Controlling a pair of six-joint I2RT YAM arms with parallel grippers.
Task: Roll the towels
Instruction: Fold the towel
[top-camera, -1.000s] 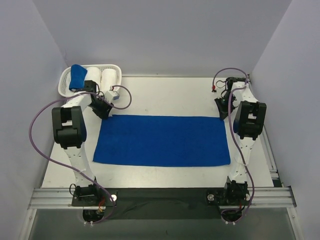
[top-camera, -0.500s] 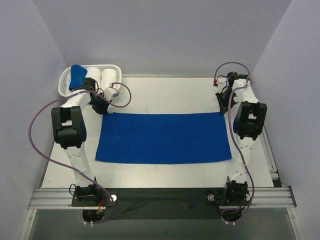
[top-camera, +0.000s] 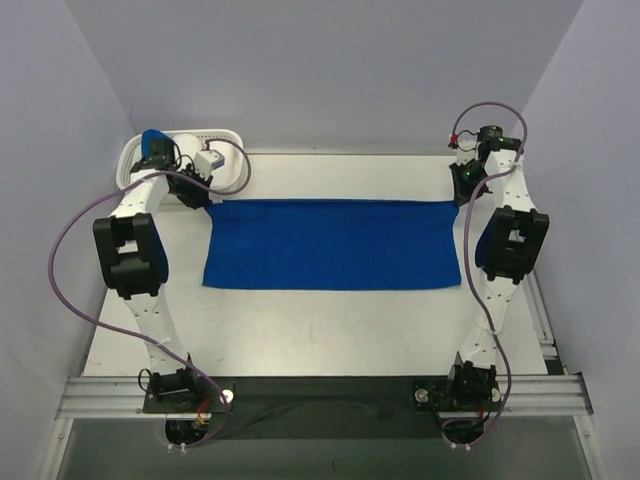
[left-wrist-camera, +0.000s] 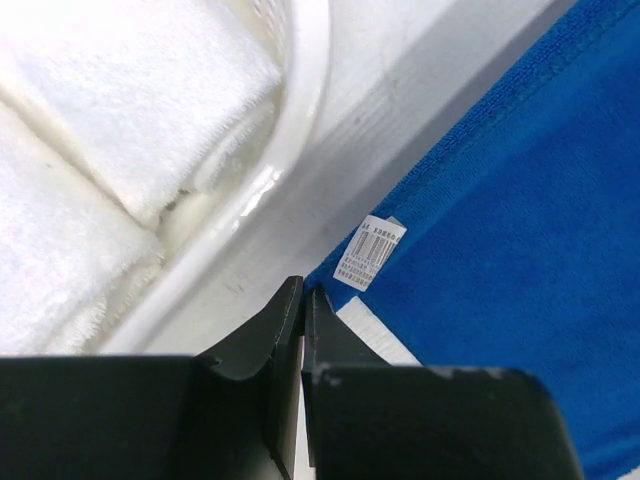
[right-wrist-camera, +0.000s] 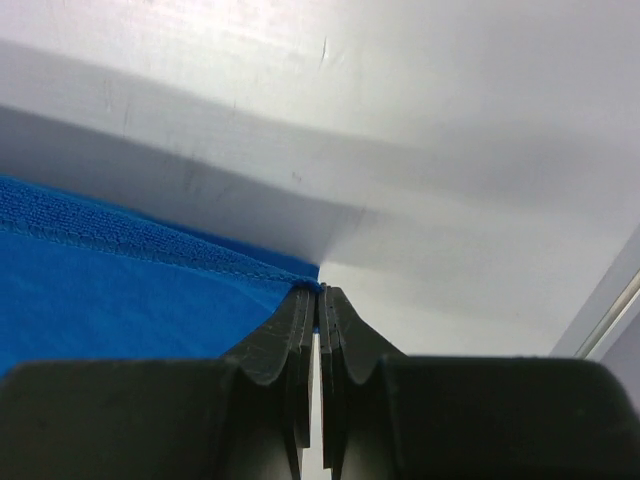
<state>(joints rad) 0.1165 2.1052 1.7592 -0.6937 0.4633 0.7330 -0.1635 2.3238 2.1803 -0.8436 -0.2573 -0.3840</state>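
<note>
We find one blue bundle (top-camera: 150, 143) rolled in the basket (top-camera: 225, 130), while the spread towel (top-camera: 330, 245) lies flat, unrolled, with left end effector (left-wrist-camera: 303, 292) and right end effector (right-wrist-camera: 318, 292) each pinching a far corner.

blue towel (top-camera: 330, 245): matt short-piled cloth, stitched hem | white towel rolls (left-wrist-camera: 130, 110): fluffy terry cloth | basket (left-wrist-camera: 292, 150): glossy white plastic | table (top-camera: 330, 330): smooth matt white | left gripper (left-wrist-camera: 303, 295): matt black plastic fingers | frame rail (top-camera: 560, 392): brushed metal

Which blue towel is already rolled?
The blue bundle in the white basket, far left. The other blue towel lies spread flat on the table, its far corners pinched by the left gripper and right gripper.
</note>
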